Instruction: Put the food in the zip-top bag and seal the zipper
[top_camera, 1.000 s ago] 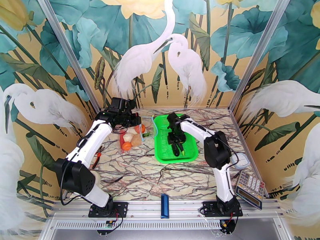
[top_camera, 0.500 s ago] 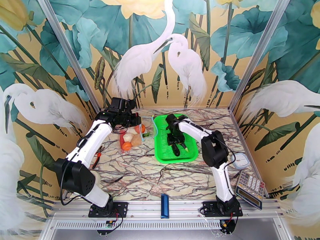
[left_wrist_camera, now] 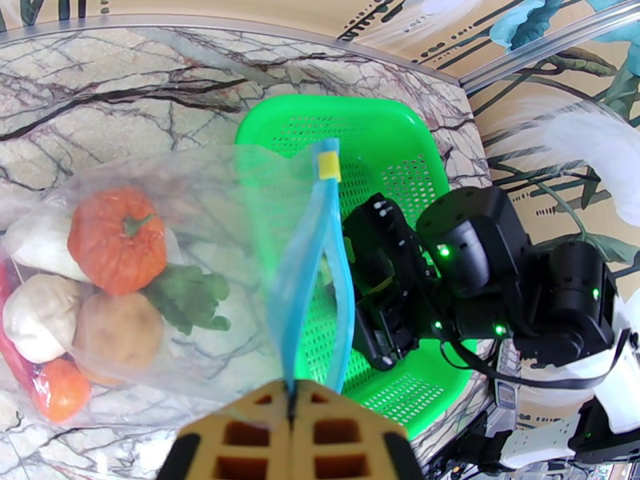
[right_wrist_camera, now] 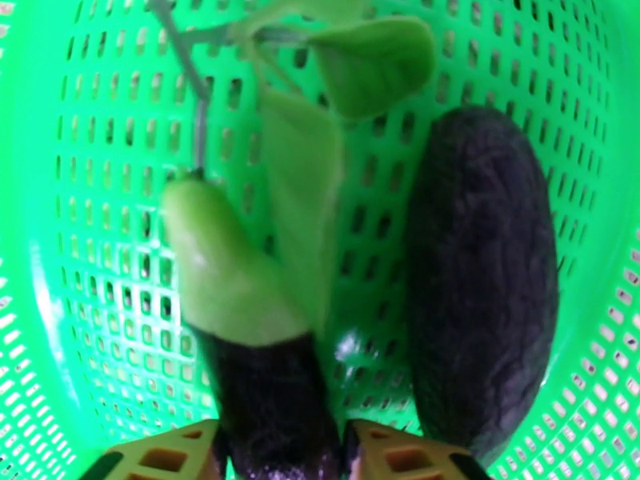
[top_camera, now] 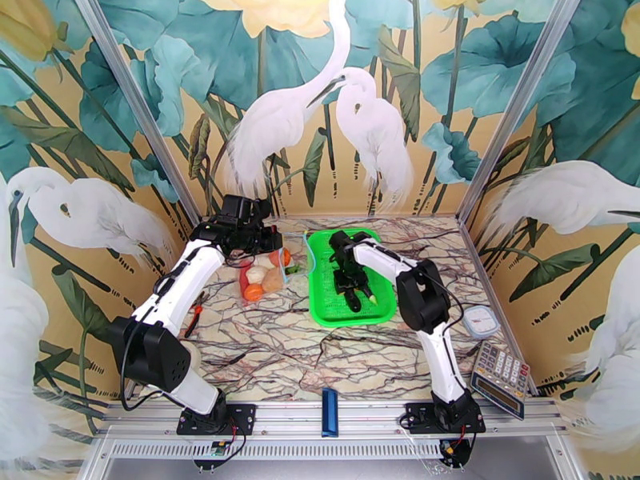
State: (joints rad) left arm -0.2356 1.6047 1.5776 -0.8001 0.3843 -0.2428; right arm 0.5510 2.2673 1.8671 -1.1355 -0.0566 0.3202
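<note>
Two grips on: left gripper point(left_wrist_camera: 292, 390) pinches the zipper point(left_wrist_camera: 308, 258), jaws closed; right gripper point(right_wrist_camera: 282, 443) clamps an eggplant point(right_wrist_camera: 240, 314) in the basket point(right_wrist_camera: 80, 154), a dark, wrinkled oblong item at its three o'clock

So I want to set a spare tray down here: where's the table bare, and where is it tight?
Bare: the broad marble stretch between the green basket and the dark-blue bar. Crowded: the back left, where the left gripper pinches the zipper of the filled zip-top bag, and the basket, where the right gripper grips an eggplant.
</note>
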